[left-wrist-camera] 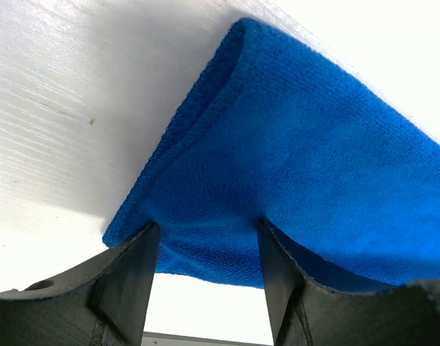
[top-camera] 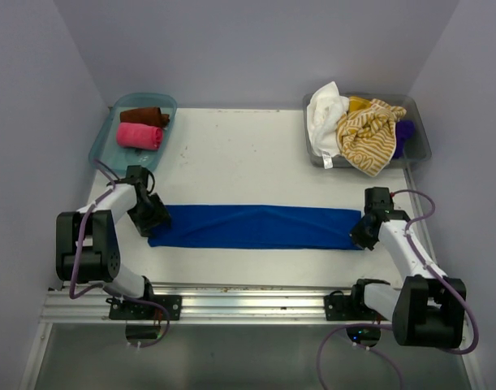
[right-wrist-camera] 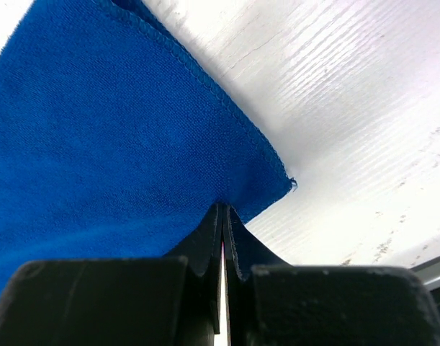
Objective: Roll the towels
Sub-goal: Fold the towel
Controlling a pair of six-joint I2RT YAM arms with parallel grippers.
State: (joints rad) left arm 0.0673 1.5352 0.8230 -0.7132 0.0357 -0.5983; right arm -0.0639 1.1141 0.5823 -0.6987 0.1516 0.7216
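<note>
Right gripper (right-wrist-camera: 223,210): fingers pressed together on the hem of the blue towel (top-camera: 256,227), beside its right-end corner. Left gripper (left-wrist-camera: 207,229): fingers apart, straddling the towel's folded left end, nothing clamped. The towel lies flat on the table (top-camera: 231,146), its long axis running between the arms, one arm at each end. A roll would likely travel along that axis.

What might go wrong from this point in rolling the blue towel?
The right gripper is shut at the very edge of the blue towel, near a corner; so little cloth, if any, is caught that it may slip free.
The left gripper stands open astride the other end; a one-sided pull could skew the strip.
</note>
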